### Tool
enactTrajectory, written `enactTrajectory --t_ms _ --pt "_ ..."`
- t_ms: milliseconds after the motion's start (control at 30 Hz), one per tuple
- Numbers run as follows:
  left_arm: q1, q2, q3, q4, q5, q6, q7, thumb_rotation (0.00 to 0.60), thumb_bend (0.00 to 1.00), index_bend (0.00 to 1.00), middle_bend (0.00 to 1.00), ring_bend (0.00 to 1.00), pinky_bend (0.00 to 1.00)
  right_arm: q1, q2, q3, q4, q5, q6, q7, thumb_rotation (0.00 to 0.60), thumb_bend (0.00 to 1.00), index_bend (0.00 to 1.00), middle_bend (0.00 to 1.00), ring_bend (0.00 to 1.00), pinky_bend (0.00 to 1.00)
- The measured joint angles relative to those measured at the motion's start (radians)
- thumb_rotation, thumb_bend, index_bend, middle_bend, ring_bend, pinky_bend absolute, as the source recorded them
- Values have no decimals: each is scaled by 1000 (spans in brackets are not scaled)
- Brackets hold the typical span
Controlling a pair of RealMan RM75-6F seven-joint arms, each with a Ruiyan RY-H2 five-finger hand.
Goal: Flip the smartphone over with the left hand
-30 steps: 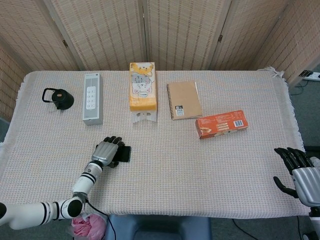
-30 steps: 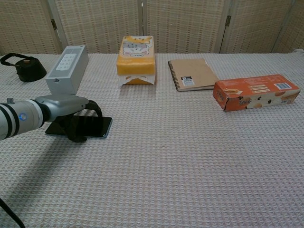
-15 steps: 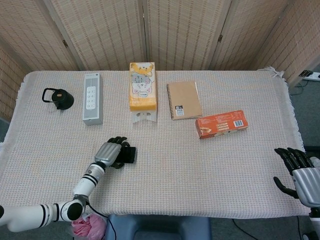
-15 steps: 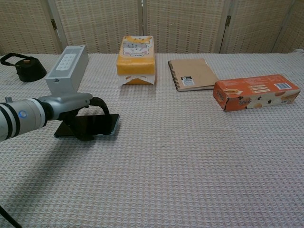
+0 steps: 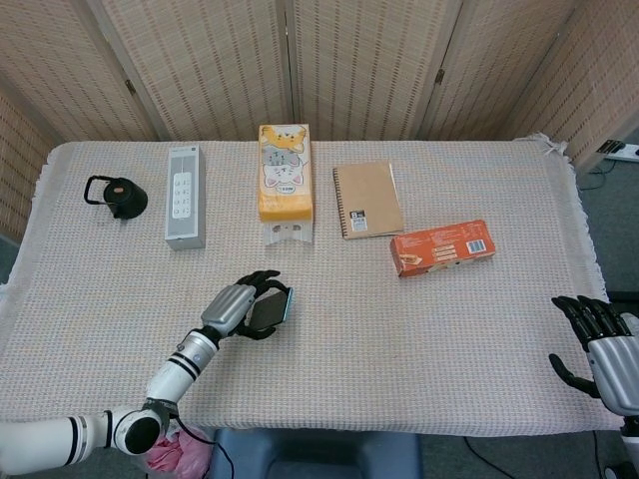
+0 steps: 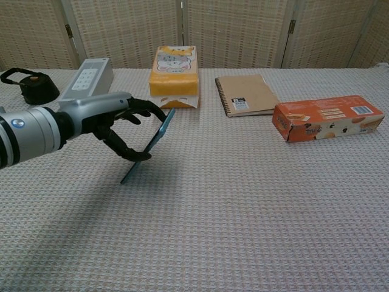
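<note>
On the cloth-covered counter (image 5: 399,329), lower left of centre, we see the left hand (image 6: 112,121) grasping the thin dark smartphone (image 6: 149,145) tilted steeply on its edge; the right hand (image 5: 599,344), lower right, hangs empty with fingers spread.

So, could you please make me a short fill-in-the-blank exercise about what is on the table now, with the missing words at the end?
1. The left hand holds the thin dark smartphone tilted up on its ____ edge.
2. The brown spiral notebook lies between the yellow tissue box with a cat picture and the ____ carton.
3. The right hand holds ____.
4. The grey box lies flat beside a small ____ pot with a handle.

Missing words: lower; orange; nothing; black
</note>
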Motion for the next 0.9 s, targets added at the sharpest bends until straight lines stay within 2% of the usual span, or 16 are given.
enactTrajectory --t_ms 333,700,900 --pt "41 12 -4 67 47 -34 -198 600 293 311 124 101 149 4 -7 2 2 -1 -6 -1 600 254 139 166 129 151" --pt "106 69 1 116 99 -43 -408 600 293 263 131 101 155 8 -9 2 2 -15 0 1 600 254 139 166 129 151" --pt "118 93 -6 165 98 -82 -481 600 293 146 131 101 155 5 -8 0 2 -15 5 2 600 254 139 166 129 151"
